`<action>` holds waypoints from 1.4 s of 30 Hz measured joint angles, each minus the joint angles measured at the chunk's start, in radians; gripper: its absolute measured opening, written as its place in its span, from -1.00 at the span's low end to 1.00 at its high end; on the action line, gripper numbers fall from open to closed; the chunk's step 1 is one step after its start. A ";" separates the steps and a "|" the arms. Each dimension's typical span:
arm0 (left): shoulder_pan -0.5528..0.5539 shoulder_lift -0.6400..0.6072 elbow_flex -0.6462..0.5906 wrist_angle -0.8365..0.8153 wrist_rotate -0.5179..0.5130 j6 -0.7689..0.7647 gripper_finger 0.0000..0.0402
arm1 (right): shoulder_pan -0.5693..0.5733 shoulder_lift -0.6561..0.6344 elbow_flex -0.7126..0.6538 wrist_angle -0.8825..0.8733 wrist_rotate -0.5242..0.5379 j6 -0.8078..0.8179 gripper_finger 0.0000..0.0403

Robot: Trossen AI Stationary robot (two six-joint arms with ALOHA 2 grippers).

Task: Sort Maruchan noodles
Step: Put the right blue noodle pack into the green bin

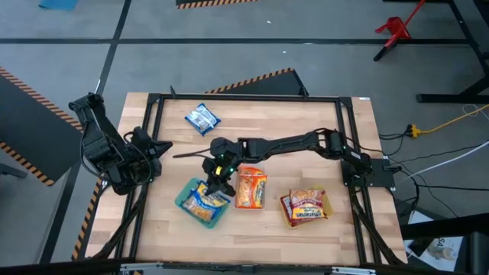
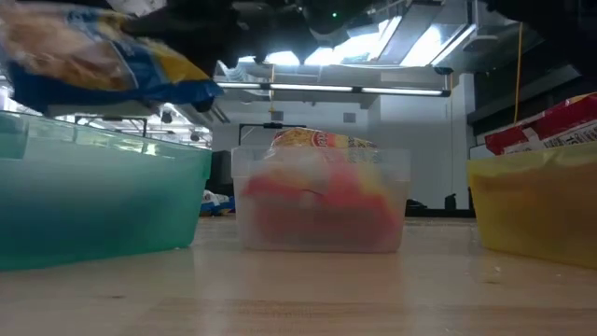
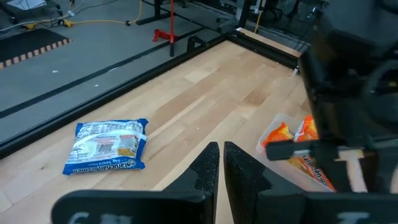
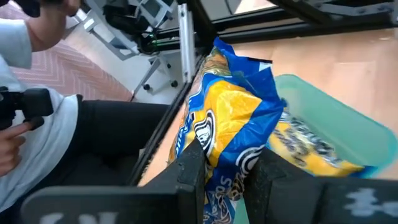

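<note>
Teal tray: holds blue-yellow noodle packets; right gripper above it clamps a blue packet
Clear tray: orange packets
Yellow tray: red packets
Loose packet: on table's far side
Left gripper: fingers closed, empty, at left edge
Partly seen: person beyond table

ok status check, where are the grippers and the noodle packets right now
Right gripper shut on blue packet over teal tray. Left gripper shut, parked at table's left edge. One loose blue packet left on table. Nothing in the way.
</note>
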 joint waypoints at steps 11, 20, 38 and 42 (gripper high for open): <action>0.000 0.000 0.000 -0.008 0.000 0.000 -0.91 | -0.010 0.041 0.000 -0.001 -0.053 -0.012 -0.68; 0.000 0.000 0.000 -0.020 0.000 0.000 -0.91 | -0.020 0.053 0.000 0.022 -0.074 0.006 -0.68; 0.000 0.000 0.000 -0.023 -0.005 0.000 -0.91 | -0.017 0.077 0.000 0.026 -0.105 0.014 -0.68; 0.000 0.000 0.000 -0.024 -0.015 0.000 -0.91 | -0.017 0.077 0.000 0.049 -0.123 0.014 -0.68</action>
